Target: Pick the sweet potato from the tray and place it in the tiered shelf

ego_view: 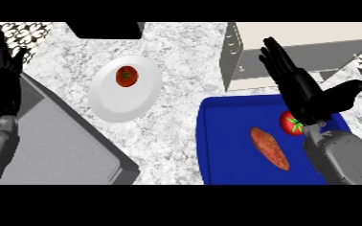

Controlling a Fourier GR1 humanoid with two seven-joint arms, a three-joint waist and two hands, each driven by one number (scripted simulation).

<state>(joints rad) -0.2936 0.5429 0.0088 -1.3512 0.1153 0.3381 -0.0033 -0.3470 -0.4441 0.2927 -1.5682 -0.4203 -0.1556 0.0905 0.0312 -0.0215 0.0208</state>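
An orange-brown sweet potato [269,148] lies on the blue tray [226,143] at the lower right. Just right of it, also on the tray, is a red tomato [290,123] with a green stem. My right hand [300,93] hovers above the tray's far right side, fingers straight and pointing up-left, thumb spread to the right; it holds nothing and partly covers the tomato. The beige tiered shelf [283,52] stands at the upper right, behind the tray. My left hand [8,84] rests open at the left edge.
A white plate [121,100] with a second tomato [127,75] sits on the marble counter at centre left. A grey block [63,143] fills the lower left. A black box [106,28] stands at the far edge.
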